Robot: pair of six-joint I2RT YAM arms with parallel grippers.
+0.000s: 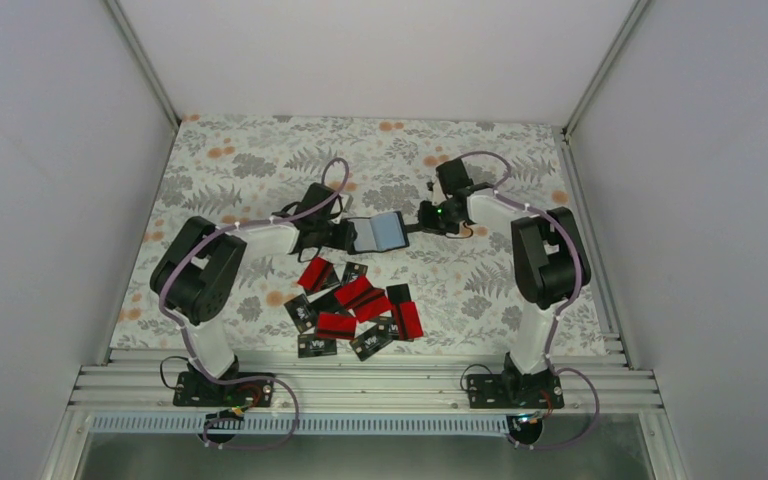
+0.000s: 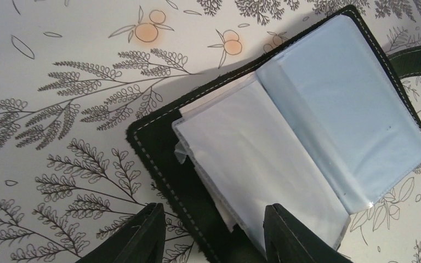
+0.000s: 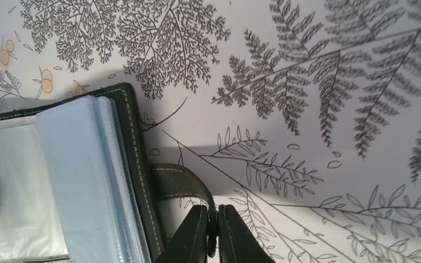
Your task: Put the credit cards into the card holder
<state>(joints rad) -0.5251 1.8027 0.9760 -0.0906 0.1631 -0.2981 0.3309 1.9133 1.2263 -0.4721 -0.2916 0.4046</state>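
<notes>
Holder (image 1: 378, 233): lies open, flat on the cloth (image 1: 240, 170), mid-table between the two grippers, with the inside facing up.
Sleeves (image 2: 241, 159): clear blue-grey plastic, fanned across both halves of the holder (image 2: 159, 159); black cover with pale stitching shows around them.
Strap (image 3: 181, 183): dark stitched tab running out from the holder's (image 3: 137, 181) right edge to the right gripper.
Left gripper (image 1: 345, 235): at the holder's left edge. In the wrist view the left gripper (image 2: 214, 211) has its fingers (image 2: 142, 235) spread, with the cover's edge and the sleeve ends between them. Cannot tell if either finger touches.
Right gripper (image 1: 422, 222): at the holder's right side. In the wrist view the right gripper (image 3: 212, 213) has its fingers pressed together, pinching the end of the strap.
Cards (image 1: 355, 305): red and black, in a loose overlapping pile on the cloth nearer the arm bases, apart from the holder. None is in either gripper.
</notes>
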